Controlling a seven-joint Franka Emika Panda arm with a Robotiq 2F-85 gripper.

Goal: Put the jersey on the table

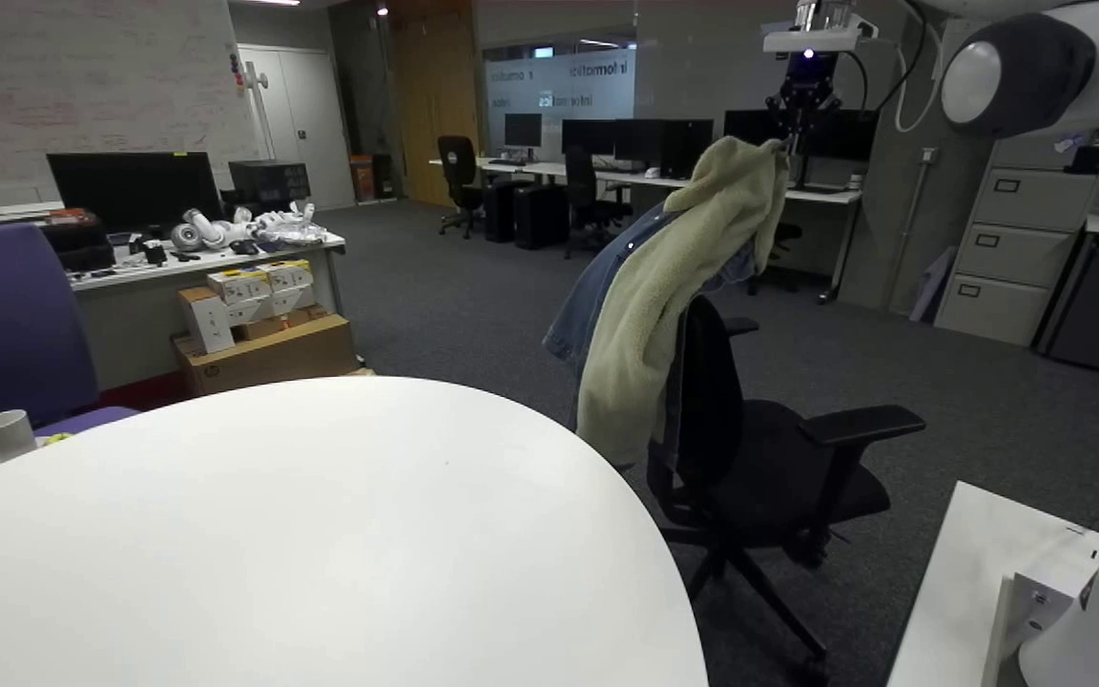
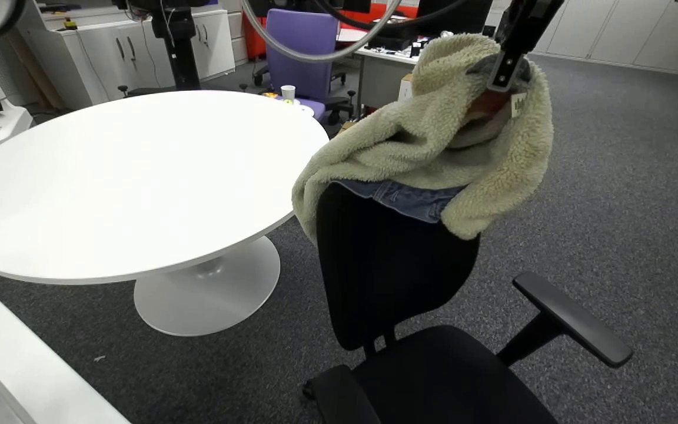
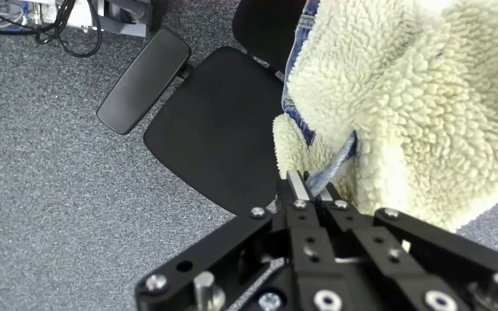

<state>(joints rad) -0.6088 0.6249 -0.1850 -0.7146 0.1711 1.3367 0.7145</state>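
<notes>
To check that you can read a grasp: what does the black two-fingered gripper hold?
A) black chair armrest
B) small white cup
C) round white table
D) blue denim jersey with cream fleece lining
D: in the wrist view, a narrow denim strip of the jersey is clamped in the gripper.

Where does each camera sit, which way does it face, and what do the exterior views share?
An exterior view: beside the table, facing across it to the jersey and monitors; arm and gripper show.
An exterior view: seat side of the black chair, angled down toward jersey and table; gripper shows.
Wrist view: wrist-mounted, looking down at jersey, black chair and floor; gripper fingers show.
Both exterior views share table, jersey, black chair and gripper.
</notes>
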